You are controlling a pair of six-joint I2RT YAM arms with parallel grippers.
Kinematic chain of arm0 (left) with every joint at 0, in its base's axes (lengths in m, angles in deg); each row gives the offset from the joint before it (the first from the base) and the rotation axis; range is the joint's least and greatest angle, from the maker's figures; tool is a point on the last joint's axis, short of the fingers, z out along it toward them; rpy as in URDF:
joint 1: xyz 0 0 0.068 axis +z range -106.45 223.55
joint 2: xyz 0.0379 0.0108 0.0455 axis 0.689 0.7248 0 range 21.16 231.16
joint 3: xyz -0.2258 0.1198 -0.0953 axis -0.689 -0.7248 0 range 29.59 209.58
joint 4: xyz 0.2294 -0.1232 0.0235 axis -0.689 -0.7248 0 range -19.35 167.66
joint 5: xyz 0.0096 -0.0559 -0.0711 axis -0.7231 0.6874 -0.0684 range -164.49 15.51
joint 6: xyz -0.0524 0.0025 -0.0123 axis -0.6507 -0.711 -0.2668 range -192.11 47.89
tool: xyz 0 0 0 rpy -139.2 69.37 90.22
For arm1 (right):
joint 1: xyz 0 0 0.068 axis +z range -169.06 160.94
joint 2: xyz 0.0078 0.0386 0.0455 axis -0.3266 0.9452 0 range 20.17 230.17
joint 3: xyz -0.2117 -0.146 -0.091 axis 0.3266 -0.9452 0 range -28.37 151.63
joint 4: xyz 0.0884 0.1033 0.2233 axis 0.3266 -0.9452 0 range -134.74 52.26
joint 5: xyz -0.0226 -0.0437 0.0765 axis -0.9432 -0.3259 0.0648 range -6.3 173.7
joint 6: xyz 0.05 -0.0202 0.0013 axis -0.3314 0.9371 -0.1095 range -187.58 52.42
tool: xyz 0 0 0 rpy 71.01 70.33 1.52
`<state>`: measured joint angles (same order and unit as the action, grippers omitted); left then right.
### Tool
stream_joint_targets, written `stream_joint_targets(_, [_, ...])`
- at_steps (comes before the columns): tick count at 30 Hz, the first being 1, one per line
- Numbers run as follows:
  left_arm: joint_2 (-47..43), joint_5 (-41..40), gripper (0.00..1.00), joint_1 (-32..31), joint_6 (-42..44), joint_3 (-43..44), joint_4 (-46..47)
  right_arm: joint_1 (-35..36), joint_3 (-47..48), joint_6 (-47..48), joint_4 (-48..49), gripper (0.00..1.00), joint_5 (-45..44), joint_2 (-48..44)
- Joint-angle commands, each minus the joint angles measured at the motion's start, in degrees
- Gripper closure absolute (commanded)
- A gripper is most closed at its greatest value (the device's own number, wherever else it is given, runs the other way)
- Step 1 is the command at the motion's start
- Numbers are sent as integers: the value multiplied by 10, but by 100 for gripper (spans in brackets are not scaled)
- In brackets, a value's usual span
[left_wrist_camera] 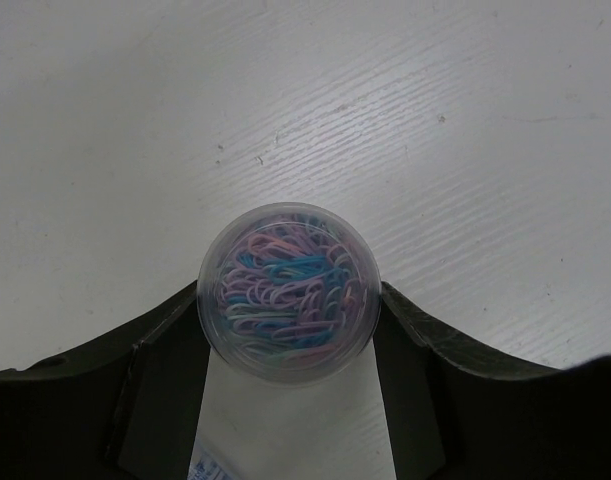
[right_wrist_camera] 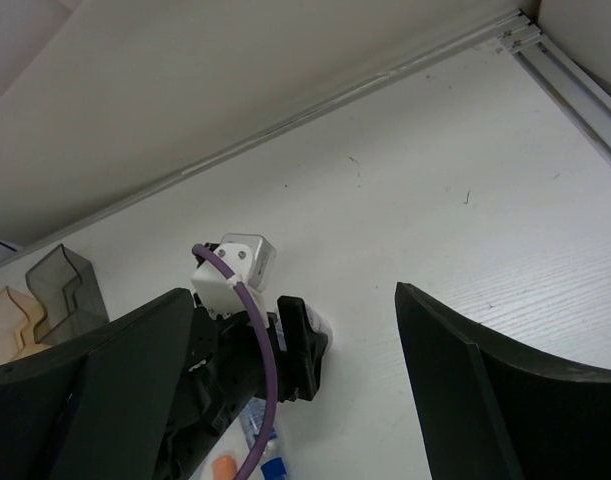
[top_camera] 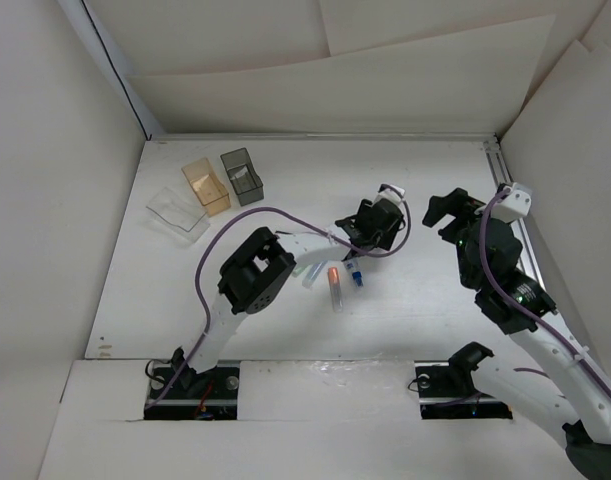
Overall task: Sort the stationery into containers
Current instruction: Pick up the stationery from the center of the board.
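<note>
My left gripper (left_wrist_camera: 288, 300) is shut on a clear round tub of coloured paper clips (left_wrist_camera: 288, 290), one jaw on each side of it, over the bare table. From above, the left gripper (top_camera: 370, 226) is mid-table. Just in front of it lie a clear tube with an orange cap (top_camera: 334, 285), a white tube with a blue label (top_camera: 355, 276) and a light blue pen (top_camera: 311, 272). The clear shallow box (top_camera: 177, 212), amber box (top_camera: 205, 185) and dark grey box (top_camera: 242, 176) stand at the far left. My right gripper (top_camera: 453, 208) is open and empty, above the table to the right.
The right wrist view shows the left gripper's camera block (right_wrist_camera: 235, 265), its purple cable (right_wrist_camera: 260, 350), the grey box (right_wrist_camera: 67, 285) and an aluminium rail (right_wrist_camera: 570, 85) along the right edge. White walls enclose the table on three sides.
</note>
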<state>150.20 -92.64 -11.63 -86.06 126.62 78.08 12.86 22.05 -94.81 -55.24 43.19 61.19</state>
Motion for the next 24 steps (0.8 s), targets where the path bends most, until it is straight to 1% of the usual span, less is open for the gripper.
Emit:
stream_joint_targets(1, [-43,-19,78,-3,-4,-19,39,-3,-1,7,27,12,5,-1])
stream_joint_targets(3, [-90,-19,78,-3,-15,-50,52,-3,-1,7,27,12,-1,-1])
stream_joint_targets(5, [-123,0,78,8,-26,-67,59,-3,5,7,22,12,-1,-1])
stream_joint_targets(6, [-157,5,78,19,-32,-84,64,-3,10,7,22,12,-1,-1])
stream_joint_targets(10, [-236,10,78,49,-47,-121,65,-3,10,7,22,12,-6,4])
stream_joint_targets(12, [-265,10,78,64,-63,-141,59,-3,5,7,33,12,2,11])
stream_joint_targets(13, [-298,10,78,80,-70,-164,59,-3,-2,7,40,12,2,17])
stream_joint_targets(15, [-333,10,78,97,-80,-190,59,-3,-8,7,64,12,22,34])
stream_joint_targets(16, [-368,10,78,119,-91,-202,54,-3,-8,7,72,12,30,42])
stream_joint_targets(19, [-423,3,76,162,-115,-253,46,-3,-8,7,85,12,62,87])
stream_joint_targets(20, [-458,3,76,195,-131,-276,36,-3,-8,2,96,12,68,111])
stream_joint_targets(24, [-528,-43,73,271,-144,-312,-8,-3,-25,-4,130,12,97,144])
